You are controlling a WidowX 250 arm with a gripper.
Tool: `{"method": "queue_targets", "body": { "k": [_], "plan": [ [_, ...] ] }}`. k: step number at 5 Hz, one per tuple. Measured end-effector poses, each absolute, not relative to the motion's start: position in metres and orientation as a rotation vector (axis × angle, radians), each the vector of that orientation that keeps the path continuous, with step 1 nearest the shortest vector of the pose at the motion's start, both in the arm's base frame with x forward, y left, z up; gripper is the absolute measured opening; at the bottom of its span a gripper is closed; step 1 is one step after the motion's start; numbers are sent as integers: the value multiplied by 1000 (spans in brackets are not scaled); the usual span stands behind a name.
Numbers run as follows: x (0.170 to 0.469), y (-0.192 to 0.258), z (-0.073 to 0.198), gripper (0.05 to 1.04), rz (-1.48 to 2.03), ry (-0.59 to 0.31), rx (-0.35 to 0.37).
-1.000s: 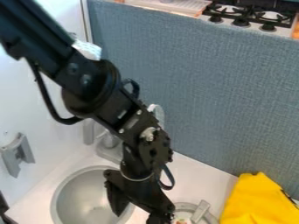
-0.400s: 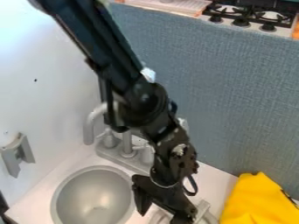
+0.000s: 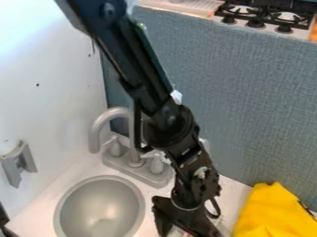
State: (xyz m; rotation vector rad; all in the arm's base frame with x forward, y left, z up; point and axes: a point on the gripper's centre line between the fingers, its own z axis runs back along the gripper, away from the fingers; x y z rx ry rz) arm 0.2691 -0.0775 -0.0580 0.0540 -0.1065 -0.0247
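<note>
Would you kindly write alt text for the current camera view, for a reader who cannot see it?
A black robot arm hangs over a light counter, its gripper at the bottom edge, right of a round gray sink. A gray faucet stands behind it; yellow fabric lies at right, before a blue-gray partition.

Yellow cloth [image 3: 272,214] at lower right; blue-grey woven-look panel [image 3: 248,102]; grey basin [image 3: 99,208] at lower left; white counter [image 3: 55,192].

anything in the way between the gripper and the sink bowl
Nothing visible stands between the gripper and the sink bowl, just a strip of white counter. The faucet is behind the bowl.
</note>
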Motion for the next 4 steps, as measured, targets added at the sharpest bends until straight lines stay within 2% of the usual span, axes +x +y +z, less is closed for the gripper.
{"method": "queue_targets", "body": {
  "k": [3, 4],
  "plan": [
    [281, -88, -78, 1001, -41, -83, 65],
    [284, -88, -85, 945, -42, -70, 75]
  ]
}}
